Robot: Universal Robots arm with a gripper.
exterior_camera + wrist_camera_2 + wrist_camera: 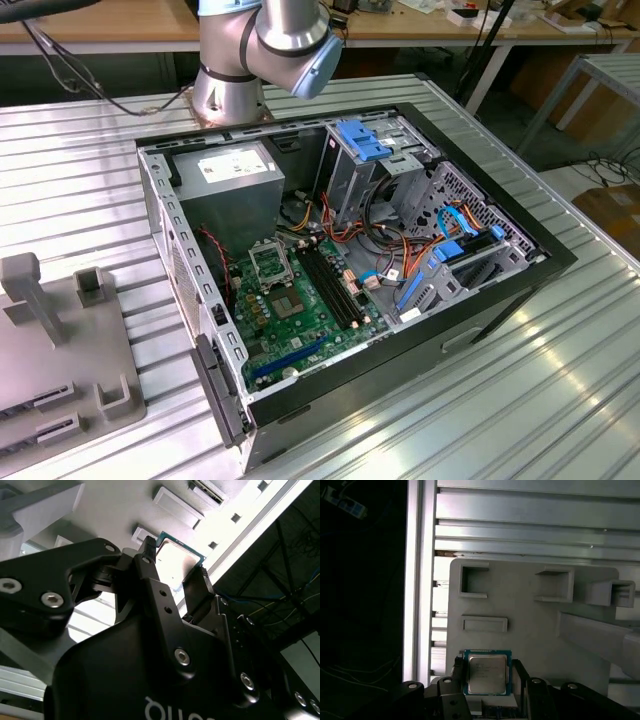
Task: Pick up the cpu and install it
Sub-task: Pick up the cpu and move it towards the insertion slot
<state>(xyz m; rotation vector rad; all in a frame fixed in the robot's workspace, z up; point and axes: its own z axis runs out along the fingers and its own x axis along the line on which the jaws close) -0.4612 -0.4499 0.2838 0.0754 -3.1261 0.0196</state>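
Observation:
The cpu (pixel 486 672) is a small flat square chip with a silver-grey face and a thin green rim. It sits between my two black fingers, and in the first wrist view the grey holder tray (pixel 530 625) lies right behind it. My gripper (pixel 488 674) is shut on the cpu, one finger on each of two opposite edges. The second wrist view shows the same hold, with the cpu (pixel 176 560) between the fingertips (pixel 148 547). In the exterior view the open computer case holds the green motherboard (pixel 300 320) with its silver-framed socket (pixel 270 262).
The grey tray (pixel 60 350) with upright posts and pockets sits on the slatted metal table at the exterior view's left. Inside the case are a grey power supply box (pixel 235 175), blue drive brackets (pixel 365 140) and loose cables. The arm's base (pixel 230 90) stands behind the case.

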